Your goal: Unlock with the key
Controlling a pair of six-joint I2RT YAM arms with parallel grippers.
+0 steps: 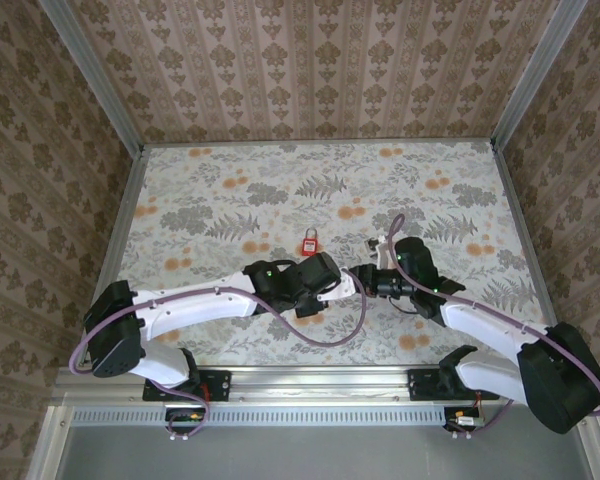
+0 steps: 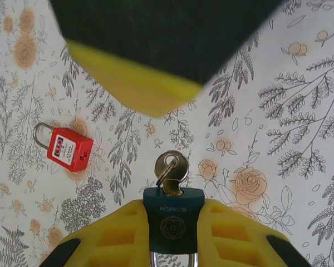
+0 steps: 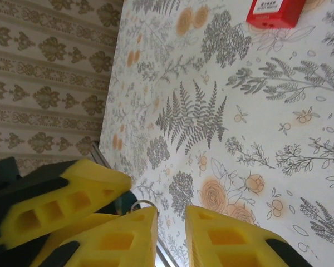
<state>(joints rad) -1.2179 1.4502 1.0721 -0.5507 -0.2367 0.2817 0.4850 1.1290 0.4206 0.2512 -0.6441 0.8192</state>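
Left of center on the table (image 2: 289, 183), 1 red padlock (image 2: 70, 149) lies flat; near it, left gripper (image 2: 173, 207) fingers clamp a teal padlock with the key (image 2: 173, 225) in it; right gripper (image 3: 171, 214) fingers stand narrowly apart, holding nothing.

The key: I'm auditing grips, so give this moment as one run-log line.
key: in teal padlock clamped in left gripper | right gripper: fingers narrowly apart, gripping nothing | red padlock: on table, untouched
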